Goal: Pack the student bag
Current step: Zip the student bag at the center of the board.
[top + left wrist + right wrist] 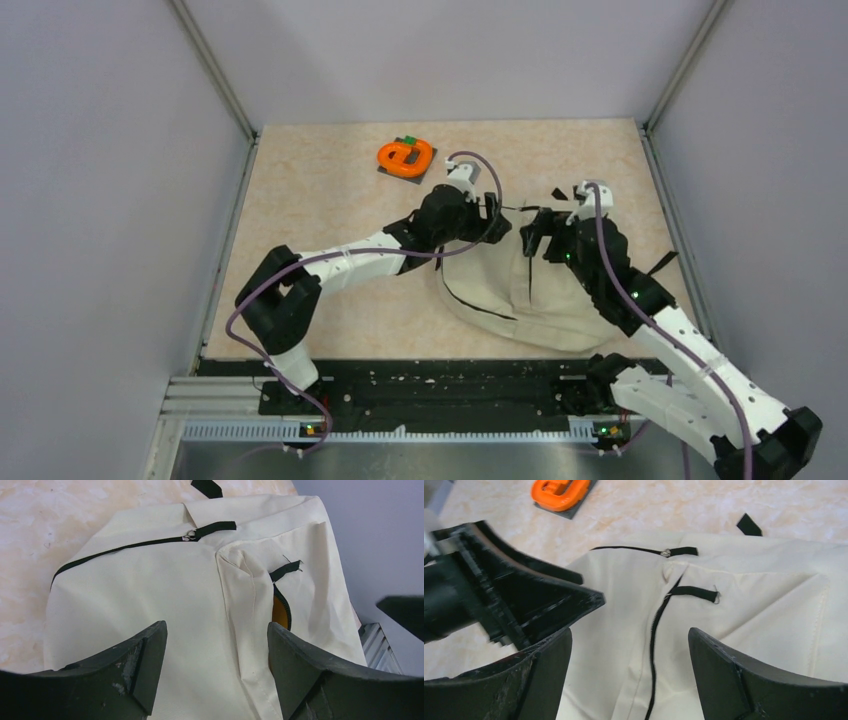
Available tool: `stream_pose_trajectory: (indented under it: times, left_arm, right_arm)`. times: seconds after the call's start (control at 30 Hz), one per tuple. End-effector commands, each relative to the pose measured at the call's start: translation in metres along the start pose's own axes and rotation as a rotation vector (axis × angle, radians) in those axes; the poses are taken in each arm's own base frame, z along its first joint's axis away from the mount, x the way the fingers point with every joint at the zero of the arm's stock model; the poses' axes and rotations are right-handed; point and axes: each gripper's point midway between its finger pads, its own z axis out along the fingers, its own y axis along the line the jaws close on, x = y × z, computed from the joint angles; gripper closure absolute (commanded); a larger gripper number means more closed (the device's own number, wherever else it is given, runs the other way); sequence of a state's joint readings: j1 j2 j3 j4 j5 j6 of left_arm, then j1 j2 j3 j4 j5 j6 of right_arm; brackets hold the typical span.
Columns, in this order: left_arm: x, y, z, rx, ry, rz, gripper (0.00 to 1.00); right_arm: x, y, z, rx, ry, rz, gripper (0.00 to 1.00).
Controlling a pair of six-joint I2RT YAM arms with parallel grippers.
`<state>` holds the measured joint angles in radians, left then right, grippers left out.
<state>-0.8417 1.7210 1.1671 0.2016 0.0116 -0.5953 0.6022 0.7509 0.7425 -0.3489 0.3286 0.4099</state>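
Note:
The cream-beige student bag (505,290) lies flat on the table's right half. My left gripper (497,214) is open and empty over its far end. My right gripper (533,232) is open and empty just right of it. In the left wrist view the jaws (216,645) stand wide apart over the fabric (150,595). A black zipper pull (286,570) tops a partly open pocket slit with something orange-yellow (280,613) inside. In the right wrist view the jaws (630,650) straddle a black zipper line (653,635) on the bag (764,605). The left gripper's fingers (549,602) are close on the left.
An orange curved object (404,157) on a dark grey base sits at the table's far middle; it also shows in the right wrist view (560,490). A black strap (661,263) sticks out at the bag's right. Metal posts and grey walls enclose the table.

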Motion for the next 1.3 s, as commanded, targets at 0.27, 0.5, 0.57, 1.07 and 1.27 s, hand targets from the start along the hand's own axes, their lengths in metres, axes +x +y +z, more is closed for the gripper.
stream_pose_trajectory:
  times: [0.27,0.5,0.57,1.07,1.27]
  left_arm:
    - [-0.032,-0.024,-0.025,0.075,-0.068,0.034,0.22]
    - [-0.031,-0.023,-0.024,0.078,-0.065,0.033,0.22]
    - [-0.031,-0.026,-0.022,0.092,-0.061,0.033,0.22]
    - [-0.026,-0.027,-0.013,0.104,-0.042,0.028,0.23]
    - [-0.022,-0.026,-0.009,0.103,-0.027,0.020,0.23]
  right_arm:
    - [-0.020,-0.045,0.075,0.076,-0.047,0.025,0.25]
    - [-0.003,-0.062,0.078,0.107,-0.019,0.050,0.33]
    - [0.005,-0.066,0.079,0.105,0.001,0.065,0.36]
    - [0.014,-0.066,0.088,0.048,-0.017,0.088,0.76]
    - [0.018,-0.068,0.087,0.044,-0.013,0.050,0.75]
